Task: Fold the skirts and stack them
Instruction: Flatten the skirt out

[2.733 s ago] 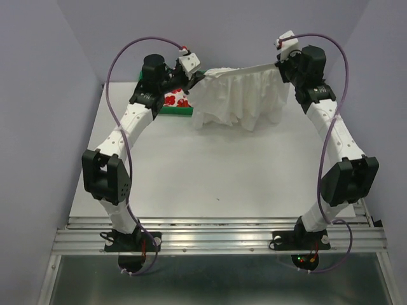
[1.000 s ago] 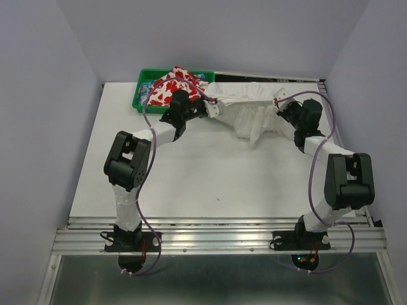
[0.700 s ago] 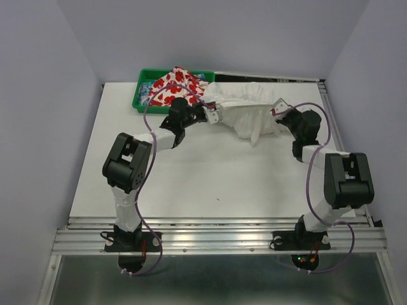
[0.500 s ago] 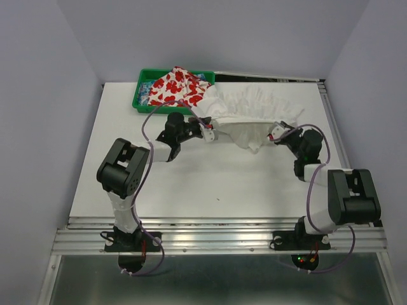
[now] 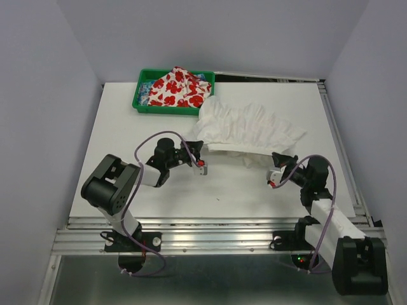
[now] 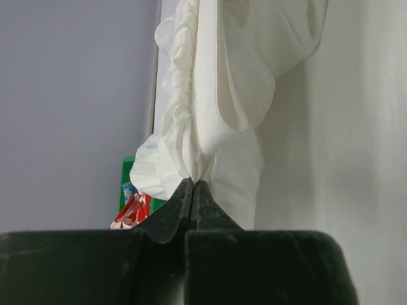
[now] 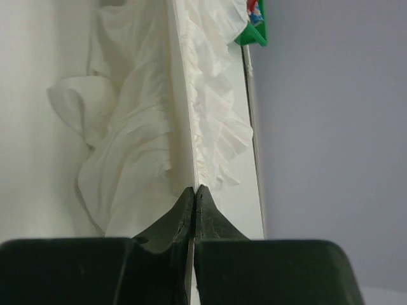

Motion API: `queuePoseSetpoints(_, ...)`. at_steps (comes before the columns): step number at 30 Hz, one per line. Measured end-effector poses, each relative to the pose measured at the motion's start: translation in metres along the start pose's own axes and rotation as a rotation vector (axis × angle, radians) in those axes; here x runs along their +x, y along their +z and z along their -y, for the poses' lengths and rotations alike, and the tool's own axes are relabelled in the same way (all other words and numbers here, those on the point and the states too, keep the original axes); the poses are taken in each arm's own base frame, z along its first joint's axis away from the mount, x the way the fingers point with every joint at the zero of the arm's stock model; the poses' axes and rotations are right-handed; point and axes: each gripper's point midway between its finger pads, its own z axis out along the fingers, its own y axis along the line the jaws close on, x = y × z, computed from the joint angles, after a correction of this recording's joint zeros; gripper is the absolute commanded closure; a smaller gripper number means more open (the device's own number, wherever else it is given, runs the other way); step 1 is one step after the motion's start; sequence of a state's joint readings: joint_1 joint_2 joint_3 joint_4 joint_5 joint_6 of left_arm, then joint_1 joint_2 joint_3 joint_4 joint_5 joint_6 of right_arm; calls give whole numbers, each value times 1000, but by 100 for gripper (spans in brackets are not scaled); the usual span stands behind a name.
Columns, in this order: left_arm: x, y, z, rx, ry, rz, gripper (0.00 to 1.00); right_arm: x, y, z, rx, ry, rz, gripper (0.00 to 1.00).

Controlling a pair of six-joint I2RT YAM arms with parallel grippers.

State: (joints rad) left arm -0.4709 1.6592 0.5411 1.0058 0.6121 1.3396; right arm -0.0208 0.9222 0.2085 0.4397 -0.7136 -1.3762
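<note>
Seen from above, a white skirt [image 5: 248,130] lies spread across the far half of the counter [image 5: 127,136]. The left gripper [image 5: 200,164] and right gripper [image 5: 274,176] each pinch one end of its near edge. The cloth looks thin and limp, probably light and quick to sag or wrinkle, so the firmer band seems the safest hold. A green tray [image 5: 166,108] at the back left holds a flowered skirt [image 5: 178,86], bunched up.

From the left wrist, the left gripper [image 6: 193,190] is clamped on the gathered band of the white skirt [image 6: 210,95]. The tray [image 6: 127,178] shows beyond.

From the right wrist, the right gripper [image 7: 195,194] is clamped on the straight band. The white skirt [image 7: 140,127] ruffles away on both sides.
</note>
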Motion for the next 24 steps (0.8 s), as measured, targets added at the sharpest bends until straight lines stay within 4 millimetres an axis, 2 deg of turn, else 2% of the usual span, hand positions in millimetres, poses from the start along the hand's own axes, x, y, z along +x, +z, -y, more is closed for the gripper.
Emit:
queuePoseSetpoints(4,-5,-12,16,34,42,1,85,-18,-13,-32,-93,-48,57,96)
queuePoseSetpoints(8,-7,-30,37,88,84,-17,60,-28,-24,-74,-213,-80,107,80)
queuePoseSetpoints(9,-5,-35,41,98,87,-32,53,-28,-27,-85,-245,-80,108,61)
queuePoseSetpoints(10,-3,-40,44,112,91,-48,44,-28,-30,-93,-268,-87,116,49)
queuePoseSetpoints(11,-2,-43,46,120,96,-57,30,-29,-32,-100,-291,-88,124,23)
queuePoseSetpoints(12,0,-47,48,136,89,-70,27,-31,-33,-104,-307,-93,132,8)
queuePoseSetpoints(13,-1,-50,48,146,89,-78,20,-33,-34,-112,-331,-89,149,0)
queuePoseSetpoints(15,-4,-54,46,155,92,-80,19,-36,-36,-119,-364,-64,165,0)
queuePoseSetpoints(18,-11,-64,45,176,60,-90,19,-40,-34,-100,-363,-39,167,0)
queuePoseSetpoints(20,-15,-70,44,189,-4,-100,19,-41,-33,-78,-343,-10,147,0)
queuePoseSetpoints(23,-22,-73,30,185,-130,-116,22,-43,-33,-24,-261,32,89,0)
queuePoseSetpoints(24,-25,-73,23,180,-184,-121,23,-43,-33,-16,-250,47,75,0)
